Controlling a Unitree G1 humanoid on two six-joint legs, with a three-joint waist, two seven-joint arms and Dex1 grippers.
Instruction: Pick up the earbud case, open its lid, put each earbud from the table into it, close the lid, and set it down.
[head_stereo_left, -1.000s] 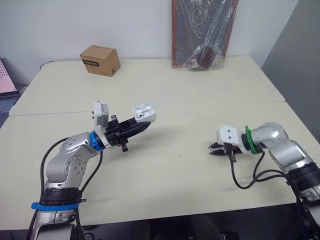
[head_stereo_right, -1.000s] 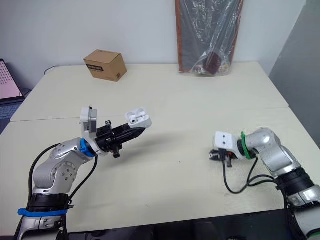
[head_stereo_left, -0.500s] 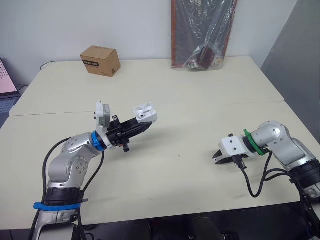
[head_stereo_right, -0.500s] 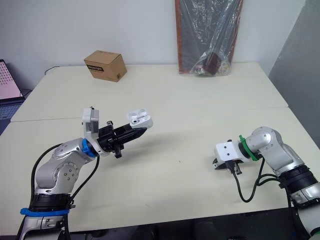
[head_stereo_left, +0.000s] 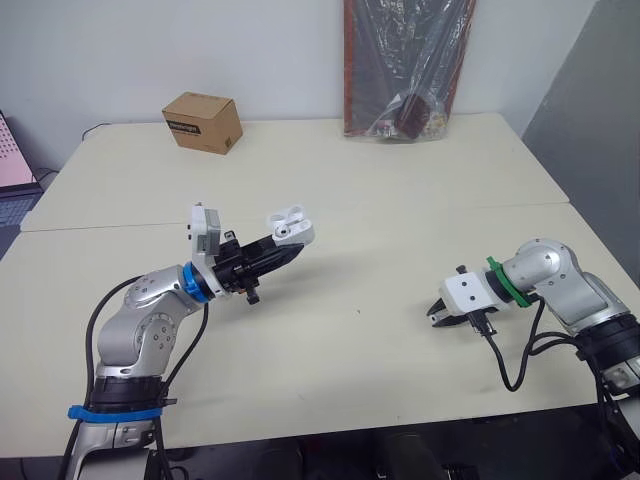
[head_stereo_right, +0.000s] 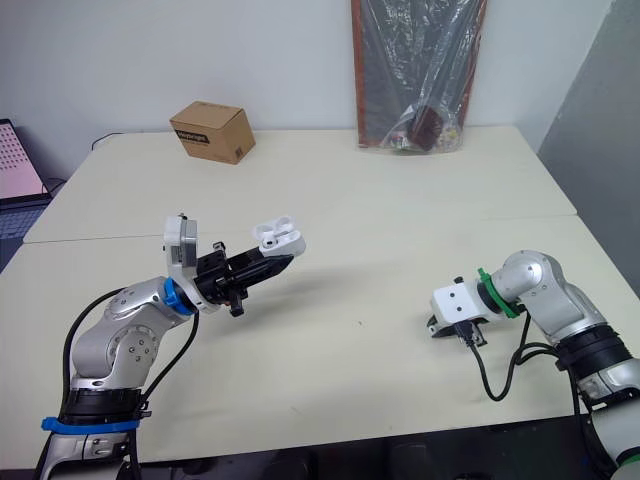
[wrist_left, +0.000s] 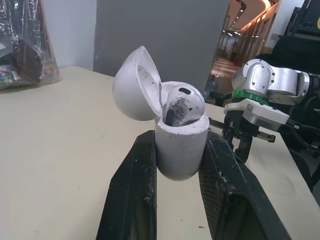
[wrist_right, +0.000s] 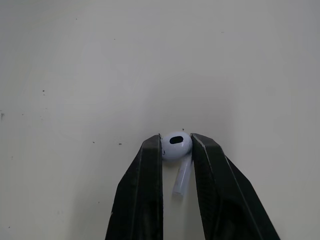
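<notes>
The right claw, clamped on the small white plastic earbud, has been shifted since a second ago. Release at the table is judged next, for a fresh grip, with the open white case clamped in the left claw, well apart.

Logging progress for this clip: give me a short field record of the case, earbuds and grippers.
case: lid open, held above table by left gripper
earbud one: seated in case
earbud two: pinched in right gripper, low over table
back of table: box, bag
steps left: insert earbud two, close lid, set down
</notes>
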